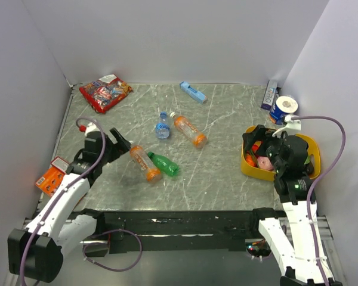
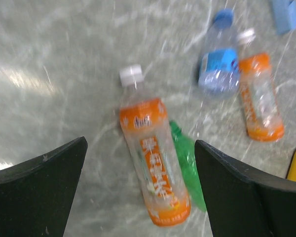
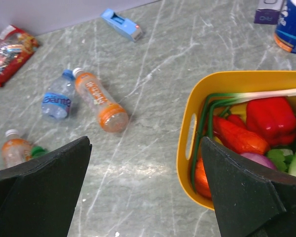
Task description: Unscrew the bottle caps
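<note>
Four bottles lie on their sides on the grey marble table. The near orange bottle with a white cap lies against the green bottle. The clear blue-label bottle and the far orange bottle lie behind them. My left gripper is open and empty, just above and left of the near orange bottle, which lies between its fingers in the left wrist view. My right gripper is open and empty over the left rim of the yellow basket.
The yellow basket holds toy vegetables at the right. A red snack bag and a flat blue box lie at the back. A white-and-blue can and a purple box stand at the back right. An orange box lies at the left edge.
</note>
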Controlling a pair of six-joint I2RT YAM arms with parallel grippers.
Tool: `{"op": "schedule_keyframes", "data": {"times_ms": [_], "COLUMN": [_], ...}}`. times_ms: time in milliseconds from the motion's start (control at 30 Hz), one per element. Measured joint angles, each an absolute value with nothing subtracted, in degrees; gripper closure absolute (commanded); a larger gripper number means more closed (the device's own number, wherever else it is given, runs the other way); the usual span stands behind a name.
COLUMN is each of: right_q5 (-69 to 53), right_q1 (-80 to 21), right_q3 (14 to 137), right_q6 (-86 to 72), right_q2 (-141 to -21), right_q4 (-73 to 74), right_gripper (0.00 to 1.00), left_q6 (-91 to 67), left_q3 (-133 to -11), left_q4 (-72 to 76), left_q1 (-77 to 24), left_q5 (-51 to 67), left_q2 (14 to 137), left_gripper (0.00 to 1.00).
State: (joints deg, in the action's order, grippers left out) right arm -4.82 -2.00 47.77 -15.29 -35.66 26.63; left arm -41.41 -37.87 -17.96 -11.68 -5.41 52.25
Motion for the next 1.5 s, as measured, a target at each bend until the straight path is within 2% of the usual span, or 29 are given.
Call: {"op": "schedule_keyframes", "data": {"times_ms": [233,567,667,767,900,1067,1100,1167,1367,1500], "right_q5": [-7.33,-8.58,-8.67,-8.69,-9.15,-9.80,-9.89,-10.07,-10.13,-10.33], "right_q1": [-2.00,-2.00,-2.02,-2.00,-2.02,-2.00,-2.02,-2.02,-2.02,-2.00], "right_q3": [47.75,47.22,47.22,47.11,46.35,45.89,45.74,45.69,45.71,45.76], "right_q6": [-16.62,-17.34,-17.34,-17.37,-17.65,-18.11,-18.17,-18.20,-18.17,-18.22], "right_q2": [-35.33,-33.82,-33.87,-33.80,-33.76,-33.89,-33.91,-34.00,-33.85,-33.41], "right_q4": [26.68,26.65,26.70,26.65,26.74,26.63,26.65,26.72,27.24,28.27], "right_gripper": [0.00,0.00,0.00,0.01,0.01,0.00,0.00,0.01,0.00,0.00], "left_q6": [-50.70,-59.33,-60.84,-62.00,-62.78,-62.85,-62.83,-62.78,-60.84,-58.13], "left_q3": [-33.67,-26.98,-26.22,-24.86,-24.43,-23.92,-23.73,-23.64,-21.63,-18.61], "left_q4": [-18.15,-9.04,-5.87,-2.20,1.37,5.10,5.98,7.16,11.25,8.62], "left_q1": [-16.08,-22.26,-23.09,-23.55,-24.03,-25.02,-25.12,-25.23,-25.32,-25.32], "left_q5": [-5.67,-1.69,-0.64,0.19,0.60,0.34,0.08,-0.56,-2.68,-4.64], "left_q2": [55.44,62.26,64.84,66.70,69.04,70.67,71.00,71.90,70.83,59.81], "left_gripper": [0.04,0.04,0.01,0.07,0.20,0.29,0.34,0.37,0.41,0.42]}}
